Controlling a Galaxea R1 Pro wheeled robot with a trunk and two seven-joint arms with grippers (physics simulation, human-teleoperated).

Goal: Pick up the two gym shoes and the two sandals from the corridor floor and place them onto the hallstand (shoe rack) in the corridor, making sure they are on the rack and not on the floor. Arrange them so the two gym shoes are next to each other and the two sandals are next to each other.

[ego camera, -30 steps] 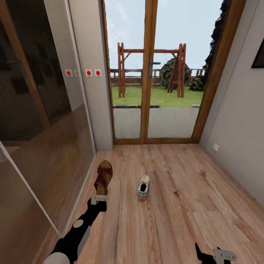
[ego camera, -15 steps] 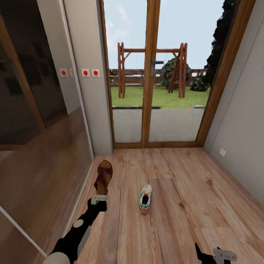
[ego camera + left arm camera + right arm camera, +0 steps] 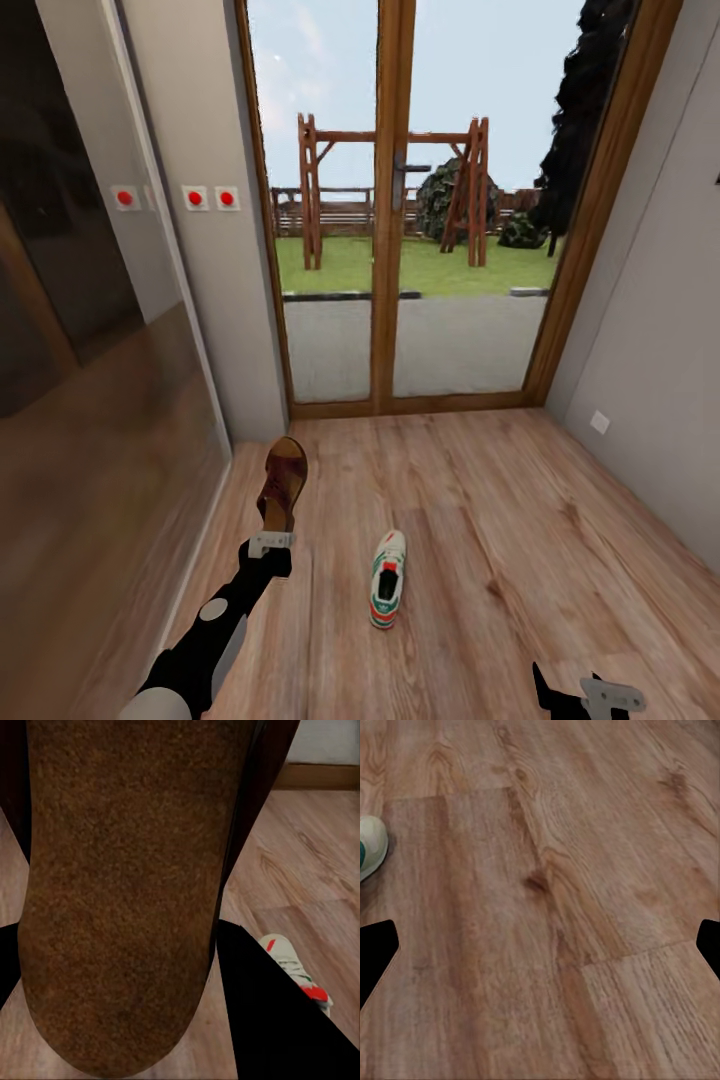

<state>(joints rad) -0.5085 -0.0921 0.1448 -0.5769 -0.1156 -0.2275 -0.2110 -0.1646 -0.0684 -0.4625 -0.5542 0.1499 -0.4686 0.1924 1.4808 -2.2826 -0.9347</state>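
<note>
My left gripper [image 3: 270, 545] is shut on the heel end of a dark brown sandal [image 3: 283, 485], holding it above the wood-plank corridor floor [image 3: 500, 540]. In the left wrist view the sandal's tan footbed [image 3: 127, 892] stands between the black fingers. One white gym shoe [image 3: 386, 579] with green stripes and a red heel patch lies on the floor to the right of the held sandal, and it also appears as the gym shoe [image 3: 296, 971] beyond the fingers. My right gripper [image 3: 575, 695] hangs open low at the right, over bare planks, with the gym shoe's toe [image 3: 369, 844] at the edge.
A glossy dark sliding panel [image 3: 90, 400] runs along the left. A wood-framed glass double door [image 3: 385, 250] closes the corridor ahead, with red switches [image 3: 210, 197] on the wall beside it. A grey wall [image 3: 660, 380] with a socket bounds the right.
The whole view has shifted: the camera moved forward and a little rightward, so the gym shoe and door look closer. The sandal stays in my left gripper.
</note>
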